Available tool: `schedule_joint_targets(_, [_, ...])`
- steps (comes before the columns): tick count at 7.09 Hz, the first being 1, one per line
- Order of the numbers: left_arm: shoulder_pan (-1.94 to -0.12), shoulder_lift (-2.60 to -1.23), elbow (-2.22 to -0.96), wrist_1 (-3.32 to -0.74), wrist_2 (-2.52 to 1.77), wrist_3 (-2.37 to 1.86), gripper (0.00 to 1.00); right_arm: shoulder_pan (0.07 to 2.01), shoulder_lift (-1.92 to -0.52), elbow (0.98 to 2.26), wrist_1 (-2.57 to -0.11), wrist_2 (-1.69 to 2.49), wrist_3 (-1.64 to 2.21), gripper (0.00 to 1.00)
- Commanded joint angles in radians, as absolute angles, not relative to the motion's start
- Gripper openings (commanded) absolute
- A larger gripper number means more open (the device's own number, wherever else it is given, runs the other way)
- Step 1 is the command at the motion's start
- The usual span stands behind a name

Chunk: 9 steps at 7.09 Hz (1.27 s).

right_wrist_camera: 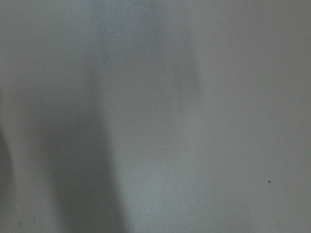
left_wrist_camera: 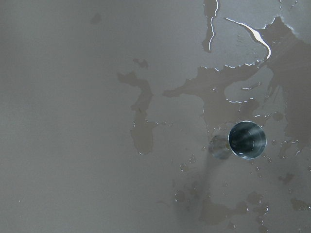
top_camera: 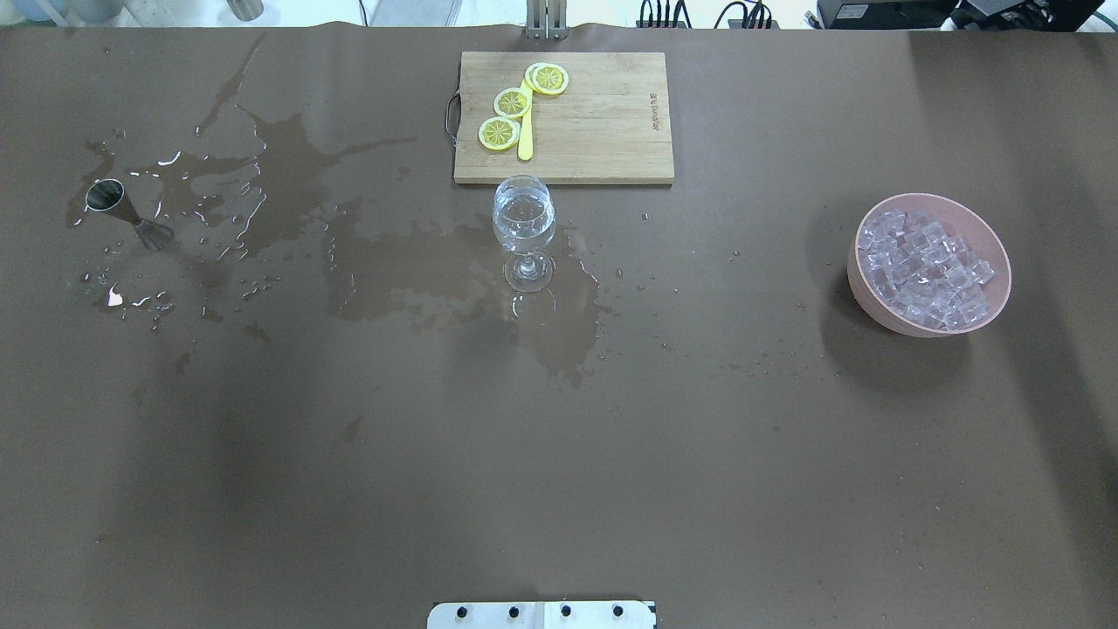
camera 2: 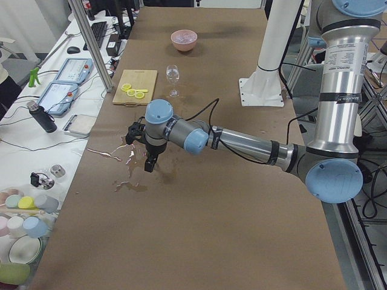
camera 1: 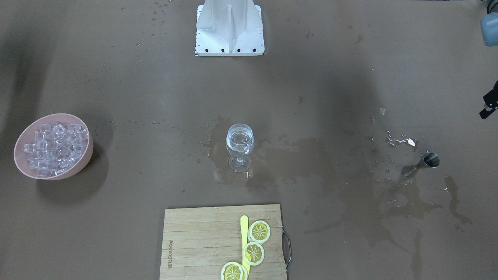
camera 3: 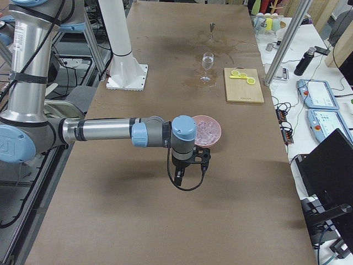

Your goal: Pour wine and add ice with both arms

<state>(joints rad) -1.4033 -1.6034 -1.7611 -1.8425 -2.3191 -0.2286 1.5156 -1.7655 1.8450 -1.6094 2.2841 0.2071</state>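
A: Where is the wine to be found?

B: The wine (camera 1: 240, 139), a clear colourless liquid, is held in a clear stemmed glass (camera 1: 240, 157) at the middle of the brown-covered table (camera 1: 116, 233), with a wet patch (camera 1: 303, 155) spread around its foot. The small glassy ice cubes (camera 1: 54, 149) are heaped in a round pink bowl (camera 1: 83, 163), well apart from the glass.

A: What is given by the side views alone?

B: The left gripper (camera 2: 149, 164) is hung over the wet end of the table. The right gripper (camera 3: 181, 174) is seen in front of the bowl, part of whose rim is hidden by the silver-grey right arm (camera 3: 105, 132). Either pair of jaws stands wide open.

A: And by the wrist cameras?

B: A small steel jigger (left_wrist_camera: 243, 141) is looked down on among puddles by the left one. Only bare brown surface is shown by the right.

A: What else is laid out?

B: A bamboo cutting board (camera 1: 202, 241) with yellow lemon slices (camera 1: 259, 231) and a yellow stick (camera 1: 244, 227) is placed near the glass. A white stand base (camera 1: 229, 35) is set at the robot's edge.
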Motion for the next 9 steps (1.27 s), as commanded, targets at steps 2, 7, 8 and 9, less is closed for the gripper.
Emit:
schedule_joint_targets(2, [-1.396,-1.594,-1.755,-1.89,-2.322,-0.235,0.98,1.516,-1.764,1.844,-1.609,2.283,0.207,1.0])
schedule_joint_targets(7, [-1.287,-1.56,-1.729,-2.051,-2.287,-0.342,0.97,1.453,-1.654,1.839,-1.609,2.278,0.291,1.0])
schedule_joint_targets(8, [-1.287,-1.56,-1.714,-2.06,-2.283,-0.35,0.97,1.384,-1.608,1.835,-1.605,2.272,0.392,1.0])
schedule_joint_targets(9, [-1.269,-1.56,-1.689,-2.122,-2.261,-0.395,0.97,1.309,-1.535,1.833,-1.609,2.269,0.496,1.0])
